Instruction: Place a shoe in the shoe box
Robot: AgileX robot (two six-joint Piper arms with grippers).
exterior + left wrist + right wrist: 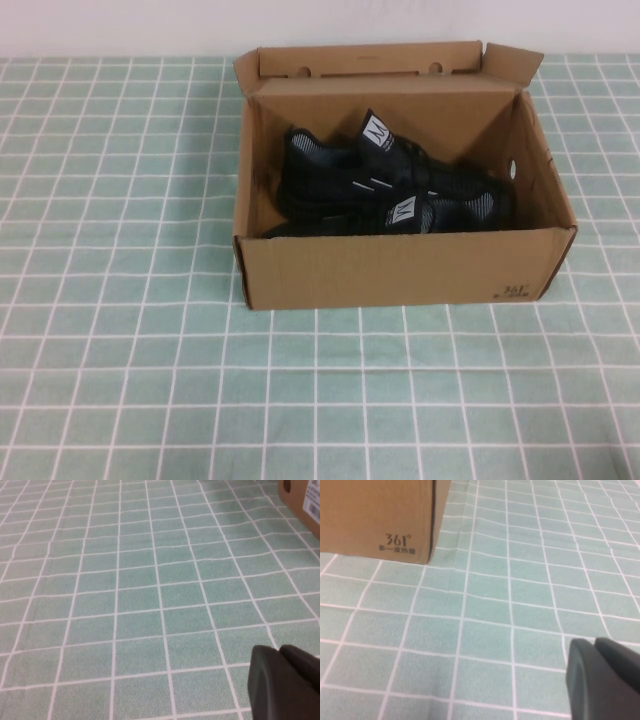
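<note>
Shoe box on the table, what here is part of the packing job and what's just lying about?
Job:
- shoe box, lid open
- two black shoes inside it
- left gripper, over bare cloth
- right gripper, near the box's corner

Just there:
- green checked tablecloth

The cardboard shoe box stands open at the far middle of the green checked tablecloth, its lid flap folded upright at the back, so access is from above. Two black shoes fill most of its floor. Cloth to the left, right and near side of the box lies bare. The left gripper and right gripper hover low over bare cloth, apart from the box walls.
</note>
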